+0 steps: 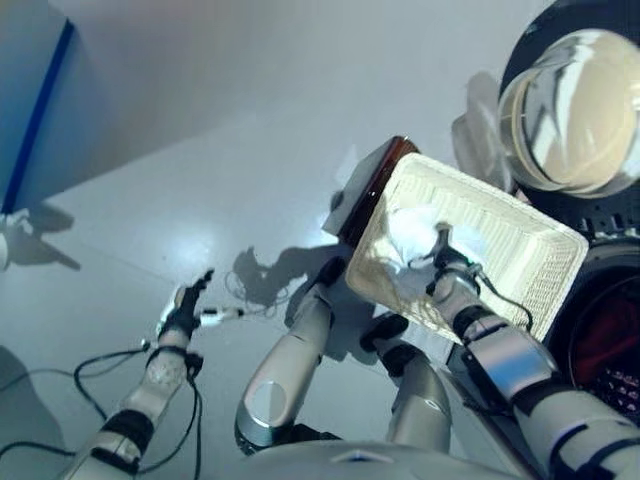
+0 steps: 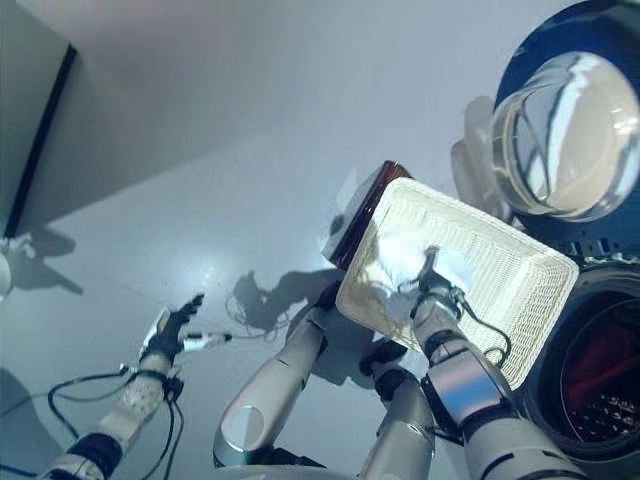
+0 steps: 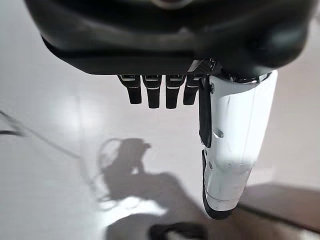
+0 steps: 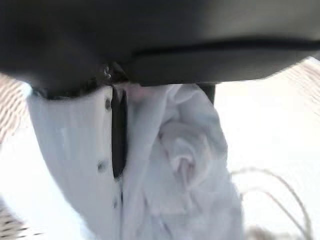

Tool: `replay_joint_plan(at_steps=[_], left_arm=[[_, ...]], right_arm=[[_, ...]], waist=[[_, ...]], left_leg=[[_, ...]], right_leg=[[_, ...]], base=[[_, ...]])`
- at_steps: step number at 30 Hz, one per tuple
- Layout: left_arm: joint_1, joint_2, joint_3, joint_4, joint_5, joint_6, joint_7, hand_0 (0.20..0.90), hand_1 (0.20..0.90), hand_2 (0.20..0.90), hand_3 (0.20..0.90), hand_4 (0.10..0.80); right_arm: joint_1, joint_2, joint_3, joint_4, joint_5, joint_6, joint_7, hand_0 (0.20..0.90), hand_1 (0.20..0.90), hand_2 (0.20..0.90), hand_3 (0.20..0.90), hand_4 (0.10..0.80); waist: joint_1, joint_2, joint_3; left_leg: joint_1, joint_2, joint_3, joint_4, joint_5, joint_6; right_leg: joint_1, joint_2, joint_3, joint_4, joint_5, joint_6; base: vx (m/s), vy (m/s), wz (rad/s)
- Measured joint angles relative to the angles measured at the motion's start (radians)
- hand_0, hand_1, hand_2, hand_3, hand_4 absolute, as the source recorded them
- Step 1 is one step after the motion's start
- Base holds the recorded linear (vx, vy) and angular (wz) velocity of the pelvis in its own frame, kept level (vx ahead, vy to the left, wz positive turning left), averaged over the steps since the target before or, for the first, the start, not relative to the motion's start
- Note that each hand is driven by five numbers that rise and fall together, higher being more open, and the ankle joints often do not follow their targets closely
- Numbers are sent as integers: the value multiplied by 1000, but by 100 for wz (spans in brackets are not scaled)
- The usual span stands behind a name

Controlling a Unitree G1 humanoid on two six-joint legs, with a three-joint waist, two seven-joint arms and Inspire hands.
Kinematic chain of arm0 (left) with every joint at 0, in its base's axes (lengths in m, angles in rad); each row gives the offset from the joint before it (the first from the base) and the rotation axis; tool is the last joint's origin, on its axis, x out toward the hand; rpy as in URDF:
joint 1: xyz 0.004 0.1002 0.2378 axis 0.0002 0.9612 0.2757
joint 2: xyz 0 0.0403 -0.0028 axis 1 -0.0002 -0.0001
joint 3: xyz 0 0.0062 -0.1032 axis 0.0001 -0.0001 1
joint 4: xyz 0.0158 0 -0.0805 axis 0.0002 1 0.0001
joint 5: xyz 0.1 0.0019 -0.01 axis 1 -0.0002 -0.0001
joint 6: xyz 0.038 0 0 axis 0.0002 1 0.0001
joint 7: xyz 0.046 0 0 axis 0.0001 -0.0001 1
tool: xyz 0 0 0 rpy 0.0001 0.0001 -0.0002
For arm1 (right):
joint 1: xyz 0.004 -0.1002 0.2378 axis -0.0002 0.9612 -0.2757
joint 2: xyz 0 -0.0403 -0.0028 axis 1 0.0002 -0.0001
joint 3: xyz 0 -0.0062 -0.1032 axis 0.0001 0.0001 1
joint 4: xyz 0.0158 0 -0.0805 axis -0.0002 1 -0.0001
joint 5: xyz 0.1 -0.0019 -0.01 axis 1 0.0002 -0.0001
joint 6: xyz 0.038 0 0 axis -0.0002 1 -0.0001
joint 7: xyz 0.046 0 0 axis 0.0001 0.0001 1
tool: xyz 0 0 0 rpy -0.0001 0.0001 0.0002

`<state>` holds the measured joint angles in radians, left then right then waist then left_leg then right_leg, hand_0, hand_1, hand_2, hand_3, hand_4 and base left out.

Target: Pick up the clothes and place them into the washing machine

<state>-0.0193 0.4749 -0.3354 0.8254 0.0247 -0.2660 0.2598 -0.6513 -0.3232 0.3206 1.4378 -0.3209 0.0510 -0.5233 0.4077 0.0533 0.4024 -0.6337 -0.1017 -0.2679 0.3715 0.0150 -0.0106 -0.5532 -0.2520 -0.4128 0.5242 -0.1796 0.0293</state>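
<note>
Pale grey floor (image 1: pixel 200 180) fills the scene, meeting a wall with a blue stripe (image 1: pixel 38 110) at far left. The right hand (image 1: pixel 452 275) is inside the white wicker basket (image 1: pixel 520 270); its wrist view shows white cloth (image 4: pixel 185 165) bunched against the thumb, and the fingers are closing on it. The clothes (image 1: pixel 415 228) lie in the basket's far-left part, touching the hand. The basket rests on a brown stand (image 1: pixel 375 185), just beside the washing machine (image 1: pixel 600 340), whose round glass door (image 1: pixel 575 110) stands open at far right. The left hand (image 1: pixel 185 305) hangs over bare floor at left, fingers straight and relaxed, holding nothing.
</note>
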Motion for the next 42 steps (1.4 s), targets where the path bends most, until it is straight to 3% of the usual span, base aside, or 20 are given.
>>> replay_joint_plan(at_steps=[4,8,11,14,20,24,27,32,38,42], left_arm=[[89,-18,-3,-11,3,-3,-21,900,900,900,900,800],[92,-48,-11,-29,-32,-10,-21,900,900,900,900,800],[91,-43,-20,-103,-59,-24,-37,900,900,900,900,800],[94,-38,-21,-202,-87,-31,-46,900,900,900,900,800],[93,-37,-25,-320,-179,-51,-64,900,900,900,900,800],[96,-41,-39,-344,-206,-55,-62,900,900,900,900,800],[84,-77,-50,-344,-208,-62,-59,900,900,900,900,800],[64,-93,-117,-340,-206,-70,-49,900,900,900,900,800],[48,-105,-120,-305,-207,-70,-38,900,900,900,900,800],[39,-105,-119,-287,-217,-70,-35,900,900,900,900,800]], right_arm=[[79,-30,-157,18,164,-46,20,200,200,200,200,300],[106,-114,-230,40,358,-98,25,200,200,200,200,300],[103,-175,-401,28,578,-155,44,200,200,200,200,300],[111,-209,-480,9,777,-201,56,200,200,200,200,300],[114,-203,-574,-38,1140,-287,93,200,200,200,200,300],[97,-169,-605,-137,1260,-347,103,200,200,200,200,300],[79,-136,-604,-305,1276,-402,63,200,200,200,200,300],[-76,-141,-617,-401,1270,-477,-57,200,200,200,200,300],[-225,-213,-624,-393,1264,-491,-110,200,200,200,200,300],[-358,-300,-596,-396,1230,-490,-164,200,200,200,200,300]], waist=[[-68,26,-40],[-114,57,-81],[-152,77,-102],[-181,99,-119],[-220,160,-130],[-235,191,-122],[-258,233,-85],[-263,257,-28],[-255,261,-17],[-253,293,-5]], left_leg=[[67,4,63,-51,11,21],[126,5,127,-106,28,46],[149,5,173,-136,31,49],[161,1,216,-151,30,56],[176,2,285,-186,31,95],[174,3,306,-203,29,98],[173,8,309,-207,30,99],[167,5,319,-222,35,107],[169,-1,328,-238,38,111],[170,-5,335,-238,38,111]], right_leg=[[44,11,63,-89,64,35],[98,25,105,-210,156,60],[115,26,147,-288,212,76],[125,22,174,-343,240,83],[101,19,229,-360,245,85],[74,29,267,-375,287,95],[66,38,281,-377,296,86],[35,42,319,-379,304,93],[21,37,332,-377,306,97],[16,33,345,-373,308,101]], base=[[26,55,-44],[-63,115,-61],[1,90,-47],[15,93,-46],[13,39,-32],[-2,29,-20],[-20,15,-17],[-3,2,-19],[9,10,-4],[-16,8,-6]])
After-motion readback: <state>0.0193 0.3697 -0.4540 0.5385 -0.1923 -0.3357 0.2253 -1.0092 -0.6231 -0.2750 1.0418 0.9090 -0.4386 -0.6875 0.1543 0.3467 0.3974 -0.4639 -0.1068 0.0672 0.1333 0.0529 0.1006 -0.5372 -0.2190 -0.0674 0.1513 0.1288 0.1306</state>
